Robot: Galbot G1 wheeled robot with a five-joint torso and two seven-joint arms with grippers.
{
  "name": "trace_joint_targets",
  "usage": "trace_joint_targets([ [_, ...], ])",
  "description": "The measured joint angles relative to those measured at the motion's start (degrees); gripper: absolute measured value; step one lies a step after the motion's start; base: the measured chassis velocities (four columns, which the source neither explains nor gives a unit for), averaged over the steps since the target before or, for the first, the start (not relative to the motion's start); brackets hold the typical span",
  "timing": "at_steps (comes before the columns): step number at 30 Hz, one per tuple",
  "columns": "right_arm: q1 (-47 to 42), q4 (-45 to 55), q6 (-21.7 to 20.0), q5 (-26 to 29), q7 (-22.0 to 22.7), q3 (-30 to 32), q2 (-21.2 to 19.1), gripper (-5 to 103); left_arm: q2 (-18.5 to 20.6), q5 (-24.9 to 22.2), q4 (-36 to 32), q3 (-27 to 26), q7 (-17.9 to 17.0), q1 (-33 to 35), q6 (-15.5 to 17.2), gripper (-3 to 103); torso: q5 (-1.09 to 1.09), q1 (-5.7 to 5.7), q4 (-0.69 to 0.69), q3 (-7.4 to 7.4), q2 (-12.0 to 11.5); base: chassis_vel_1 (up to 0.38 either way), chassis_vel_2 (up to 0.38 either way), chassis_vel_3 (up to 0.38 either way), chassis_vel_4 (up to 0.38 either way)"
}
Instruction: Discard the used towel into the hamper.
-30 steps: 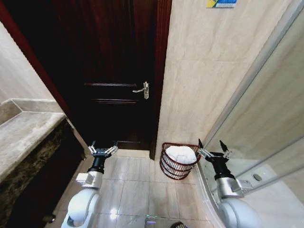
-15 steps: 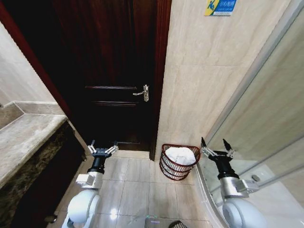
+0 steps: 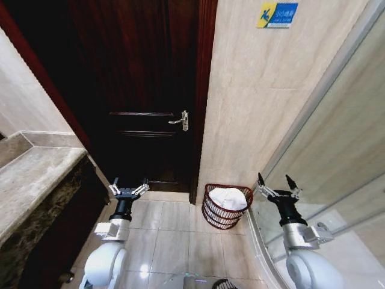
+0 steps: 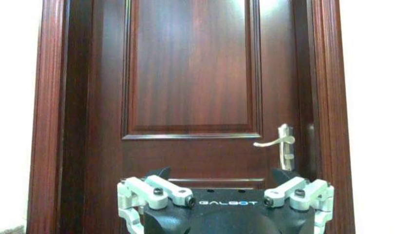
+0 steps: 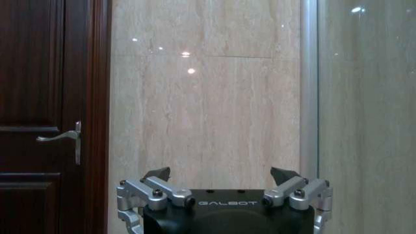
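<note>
The hamper [image 3: 225, 206], a round dark reddish-brown wire basket, stands on the tiled floor against the beige wall, right of the door. A white towel [image 3: 228, 197] lies bunched inside it. My left gripper [image 3: 127, 188] is open and empty, held low in front of the dark door, well left of the hamper. My right gripper [image 3: 277, 186] is open and empty too, just right of the hamper beside the glass panel. In the wrist views both grippers, the left [image 4: 222, 174] and the right [image 5: 221, 174], hold their fingers spread with nothing between them.
A dark wooden door [image 3: 150, 90] with a silver lever handle [image 3: 181, 121] fills the back. A stone counter [image 3: 33, 180] runs along the left. A glass shower panel [image 3: 337, 156] bounds the right. Tiled floor [image 3: 174, 241] lies between the arms.
The whole head view has shifted: the door handle, hamper and wall sign sit lower and look slightly smaller, so the camera has moved. Both grippers stay open and empty.
</note>
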Motion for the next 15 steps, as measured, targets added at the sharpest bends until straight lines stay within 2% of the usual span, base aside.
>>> trace_joint_targets([
  [15,0.41,-0.36,0.10,-0.06,-0.21,-0.22,-0.57,100,-0.18,0.11,0.76,0.07,0.25,-0.28,-0.23,100,0.00,2.18,0.00,2.58,4.76,0.000,0.000,0.000,0.000],
])
